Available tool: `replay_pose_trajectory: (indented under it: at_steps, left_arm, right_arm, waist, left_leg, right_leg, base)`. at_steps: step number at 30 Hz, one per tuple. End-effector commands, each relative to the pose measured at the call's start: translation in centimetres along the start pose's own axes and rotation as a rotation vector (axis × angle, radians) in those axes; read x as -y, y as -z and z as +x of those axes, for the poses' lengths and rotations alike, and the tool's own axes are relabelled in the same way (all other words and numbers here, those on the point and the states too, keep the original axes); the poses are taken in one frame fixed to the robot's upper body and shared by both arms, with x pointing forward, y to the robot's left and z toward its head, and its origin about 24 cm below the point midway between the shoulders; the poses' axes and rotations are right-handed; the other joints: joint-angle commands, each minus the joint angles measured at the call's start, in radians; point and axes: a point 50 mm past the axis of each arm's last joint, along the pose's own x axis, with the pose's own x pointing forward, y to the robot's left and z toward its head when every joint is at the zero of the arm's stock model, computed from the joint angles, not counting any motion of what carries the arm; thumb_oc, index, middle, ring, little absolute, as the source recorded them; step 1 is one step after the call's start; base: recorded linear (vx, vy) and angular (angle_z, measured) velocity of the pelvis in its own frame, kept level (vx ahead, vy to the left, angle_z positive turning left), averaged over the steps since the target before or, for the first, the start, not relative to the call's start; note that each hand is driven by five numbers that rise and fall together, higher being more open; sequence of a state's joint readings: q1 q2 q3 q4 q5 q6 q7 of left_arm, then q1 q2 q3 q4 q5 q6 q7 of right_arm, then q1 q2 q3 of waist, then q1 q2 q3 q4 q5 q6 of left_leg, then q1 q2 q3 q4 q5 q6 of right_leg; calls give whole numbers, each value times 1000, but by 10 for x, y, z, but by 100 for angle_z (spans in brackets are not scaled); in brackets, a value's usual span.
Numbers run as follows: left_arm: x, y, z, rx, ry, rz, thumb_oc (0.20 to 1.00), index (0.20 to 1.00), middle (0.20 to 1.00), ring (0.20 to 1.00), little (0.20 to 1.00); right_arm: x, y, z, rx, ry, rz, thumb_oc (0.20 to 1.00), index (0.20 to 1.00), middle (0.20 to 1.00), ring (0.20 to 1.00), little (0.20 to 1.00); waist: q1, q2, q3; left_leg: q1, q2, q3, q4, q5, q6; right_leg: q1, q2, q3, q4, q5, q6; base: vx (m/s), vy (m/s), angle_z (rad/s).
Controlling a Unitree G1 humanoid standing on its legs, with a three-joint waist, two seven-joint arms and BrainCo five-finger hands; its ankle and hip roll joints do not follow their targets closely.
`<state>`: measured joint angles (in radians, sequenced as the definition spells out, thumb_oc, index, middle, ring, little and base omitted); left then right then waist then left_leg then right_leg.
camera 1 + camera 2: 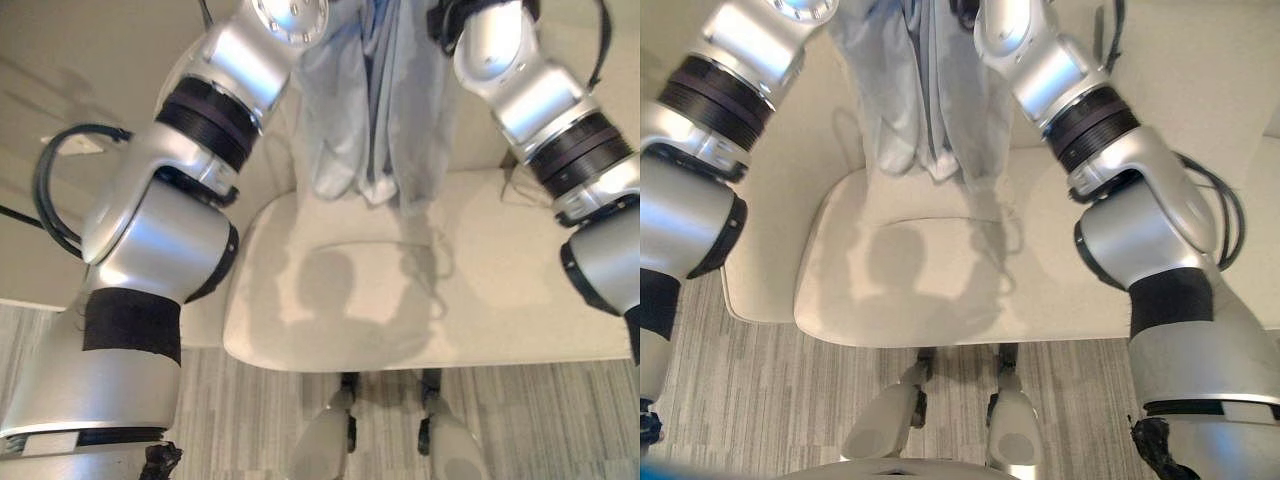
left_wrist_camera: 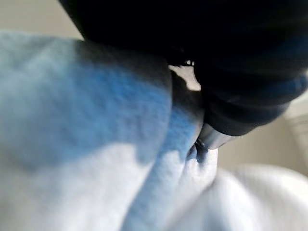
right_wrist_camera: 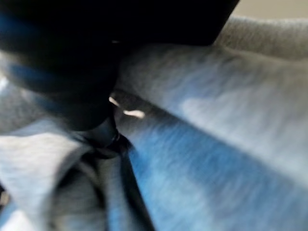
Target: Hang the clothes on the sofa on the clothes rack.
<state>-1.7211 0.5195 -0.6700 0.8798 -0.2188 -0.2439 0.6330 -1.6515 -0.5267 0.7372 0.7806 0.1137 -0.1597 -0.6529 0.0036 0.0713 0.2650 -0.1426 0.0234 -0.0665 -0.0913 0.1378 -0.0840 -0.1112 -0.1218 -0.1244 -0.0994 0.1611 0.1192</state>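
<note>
A pale blue-grey garment point(image 1: 370, 100) hangs in the air above the cream sofa point(image 1: 420, 300), its lower ends dangling just over the back of the seat. Both arms reach up to its top, one on each side. Seen from the left wrist, my left hand point(image 2: 214, 137) is dug into a bunched fold of the garment point(image 2: 96, 144). From the right wrist, my right hand point(image 3: 103, 137) is likewise pinched into the gathered cloth point(image 3: 216, 144). My own shadow falls on the seat cushion point(image 1: 930, 270).
The sofa's backrest point(image 1: 1200, 90) rises behind the garment, and its seat front edge point(image 1: 400, 365) runs across below. Grey striped carpet point(image 1: 250, 420) lies in front of the sofa.
</note>
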Motion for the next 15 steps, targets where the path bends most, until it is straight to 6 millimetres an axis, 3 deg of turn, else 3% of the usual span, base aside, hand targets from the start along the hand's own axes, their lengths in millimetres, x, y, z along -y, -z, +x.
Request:
replay_pose_trajectory:
  at_steps: [1,10,15]
  left_arm:
    - [2,39,-28,-91,-23,20,200,200,200,200,200]
    - [-34,36,-26,-17,-120,26,200,200,200,200,200]
    - [-47,40,-47,35,-115,44,200,200,200,200,200]
  right_arm:
    - [-12,31,-26,-85,8,0,200,200,200,200,200]
    - [15,40,-30,-55,69,-19,200,200,200,200,200]
    - [24,48,-52,-23,53,-35,200,200,200,200,200]
  waist:
    - [19,-55,-319]
    - [23,-66,-412]
    - [33,-67,-453]
  left_leg:
    - [47,9,16,4,-92,-19]
    - [140,33,8,4,-116,-24]
    - [174,51,1,4,-122,-34]
  right_leg:
    - [29,-48,-3,12,-71,81]
    - [135,-32,-19,18,-113,64]
    - [176,-17,-29,19,-134,52]
  base:
    - [9,-11,-4]
    - [48,-65,1]
    - [34,-91,6]
